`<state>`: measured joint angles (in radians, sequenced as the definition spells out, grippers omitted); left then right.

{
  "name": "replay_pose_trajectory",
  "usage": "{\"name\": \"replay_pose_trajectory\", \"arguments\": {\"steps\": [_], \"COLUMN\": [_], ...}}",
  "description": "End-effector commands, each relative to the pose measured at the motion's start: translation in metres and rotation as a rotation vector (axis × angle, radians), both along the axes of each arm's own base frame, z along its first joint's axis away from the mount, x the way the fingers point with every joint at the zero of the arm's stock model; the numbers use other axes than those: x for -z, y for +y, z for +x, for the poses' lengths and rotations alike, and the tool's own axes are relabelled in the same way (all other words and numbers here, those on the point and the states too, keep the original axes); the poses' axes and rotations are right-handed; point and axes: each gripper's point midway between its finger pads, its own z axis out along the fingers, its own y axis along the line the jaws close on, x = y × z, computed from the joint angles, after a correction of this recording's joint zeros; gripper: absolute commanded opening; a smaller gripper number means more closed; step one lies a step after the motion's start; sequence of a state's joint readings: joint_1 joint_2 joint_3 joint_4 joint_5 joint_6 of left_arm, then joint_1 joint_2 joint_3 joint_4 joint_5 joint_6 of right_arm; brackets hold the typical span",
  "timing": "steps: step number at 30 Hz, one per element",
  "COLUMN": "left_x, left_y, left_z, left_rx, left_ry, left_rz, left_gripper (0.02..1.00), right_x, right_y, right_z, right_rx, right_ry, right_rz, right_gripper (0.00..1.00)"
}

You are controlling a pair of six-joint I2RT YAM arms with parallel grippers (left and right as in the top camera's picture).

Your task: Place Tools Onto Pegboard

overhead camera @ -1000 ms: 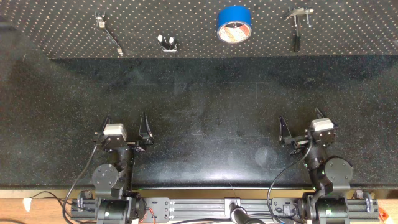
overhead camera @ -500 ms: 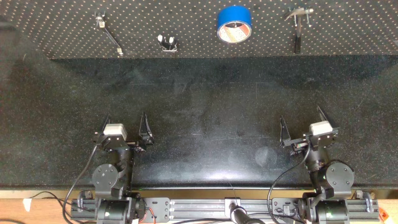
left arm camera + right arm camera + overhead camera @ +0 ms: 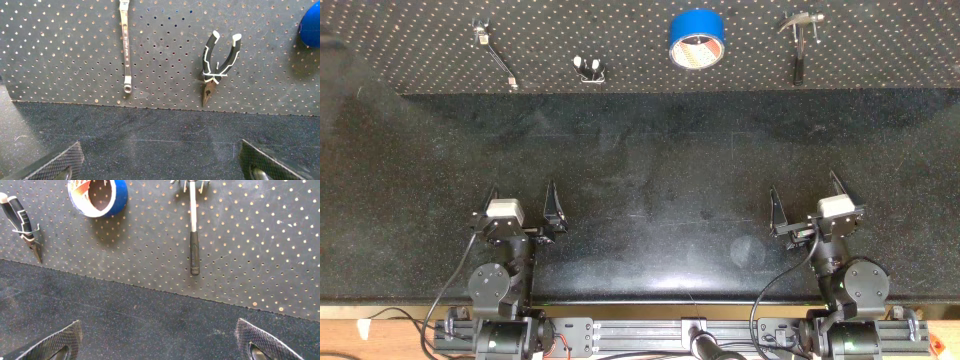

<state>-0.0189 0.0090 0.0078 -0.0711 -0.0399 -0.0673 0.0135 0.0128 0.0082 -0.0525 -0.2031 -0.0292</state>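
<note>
**4 tools on the pegboard, both grippers open**

4 things hang in a row on the pegboard [image 3: 410, 50] at the far edge of the black table [image 3: 650, 160]. From the left, they are a wrench [image 3: 495, 56] with its ring end down, pliers [image 3: 588, 68] with handles up and nose down, a blue tape roll [image 3: 697, 40], and a hammer [image 3: 800, 45] with its head up.

The left gripper [image 3: 522, 205] sits at the near left of the table, fingers spread wide and holding nothing. The right gripper [image 3: 808, 203] sits at the near right, also spread wide and empty. Both are well apart from the pegboard.
</note>
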Motion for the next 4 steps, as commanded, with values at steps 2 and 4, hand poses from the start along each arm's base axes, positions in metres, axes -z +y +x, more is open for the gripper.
{"name": "replay_pose_trajectory", "arguments": {"steps": [2, 4], "left_x": [0.0014, 0.0014], "left_y": [-0.0015, -0.0015], "left_z": [-0.0003, -0.0003], "left_rx": [0.008, 0.008], "left_ry": [0.003, 0.003], "left_rz": [0.016, 0.016], "left_gripper": [0.996, 0.996], "right_x": [0.0003, 0.0003], "right_y": [-0.0006, -0.0006], "right_z": [-0.0002, -0.0002], "right_rx": [0.005, 0.005], "right_ry": [-0.007, -0.007], "right_rz": [-0.014, -0.014], "right_gripper": [0.996, 0.996]}}
